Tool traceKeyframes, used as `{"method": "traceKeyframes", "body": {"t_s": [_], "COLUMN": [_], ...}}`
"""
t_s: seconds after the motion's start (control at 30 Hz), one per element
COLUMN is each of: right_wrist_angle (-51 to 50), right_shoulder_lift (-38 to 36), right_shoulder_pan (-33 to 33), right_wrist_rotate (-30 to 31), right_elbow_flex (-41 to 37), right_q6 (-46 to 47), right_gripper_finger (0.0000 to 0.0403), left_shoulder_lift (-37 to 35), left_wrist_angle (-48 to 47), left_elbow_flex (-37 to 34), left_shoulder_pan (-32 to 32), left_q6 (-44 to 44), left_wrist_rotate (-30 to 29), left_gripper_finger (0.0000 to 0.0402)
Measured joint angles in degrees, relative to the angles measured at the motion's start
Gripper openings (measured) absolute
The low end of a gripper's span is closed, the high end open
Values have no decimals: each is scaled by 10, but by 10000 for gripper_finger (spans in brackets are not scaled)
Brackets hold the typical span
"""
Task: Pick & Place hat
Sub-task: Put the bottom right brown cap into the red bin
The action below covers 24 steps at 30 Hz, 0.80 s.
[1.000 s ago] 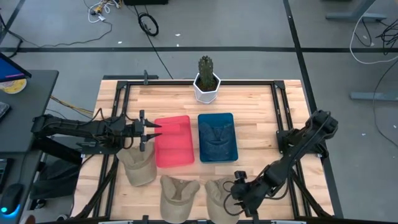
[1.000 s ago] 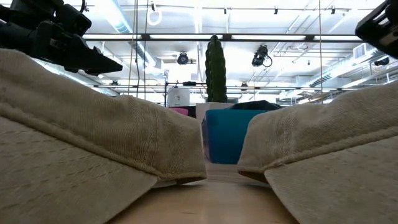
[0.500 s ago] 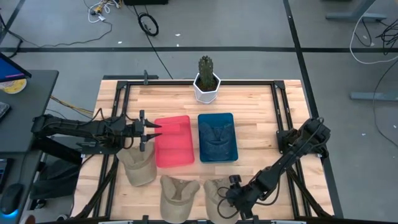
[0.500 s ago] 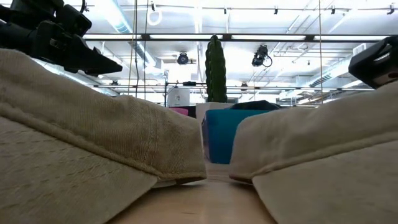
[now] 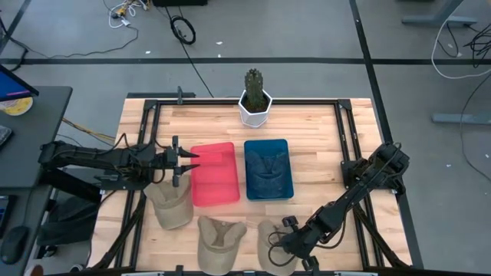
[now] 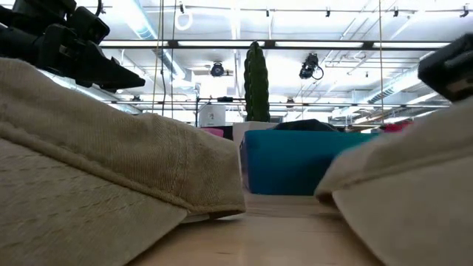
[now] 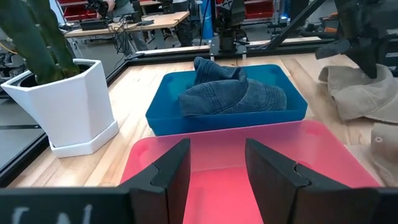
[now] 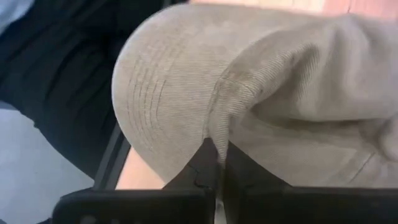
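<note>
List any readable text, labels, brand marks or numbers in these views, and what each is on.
None can be read.
Left gripper: pale marks on its body at the left wrist view's edge, cut off and too blurred to read.
Tan hats, denim hat, pink tray, blue tray, white planter: no lettering visible.

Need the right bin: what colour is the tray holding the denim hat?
Blue tray, beside the red tray; clearest in the left wrist view.

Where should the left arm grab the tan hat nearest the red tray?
Judging from above, take the left tan hat by its soft crown, coming straight down. The left gripper hovers open just beyond it at the red tray, and the crown is the fold-able, raised part.
</note>
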Motion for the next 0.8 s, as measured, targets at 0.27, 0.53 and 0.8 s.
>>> {"method": "traceKeyframes", "body": {"t_s": [0.27,0.53,0.8], "right_wrist_angle": [-43,-76,-118], "right_shoulder_lift": [-89,-154,-163], "right_shoulder_pan": [-21,-77,-152], "right_wrist_rotate": [13,-2,-7], "right_elbow_flex": [0,0,0], "right_q6": [-35,-92,-159], "right_gripper_finger": [4,2,2], "left_shoulder_lift": [0,0,38], "left_wrist_angle": [0,44,-5], "left_elbow_flex": [0,0,96], "left_shoulder_pan": [0,0,0], "left_q6": [-19,-15,-35], "left_wrist_rotate": [0,8,47], "left_gripper_finger": [156,156,156]}}
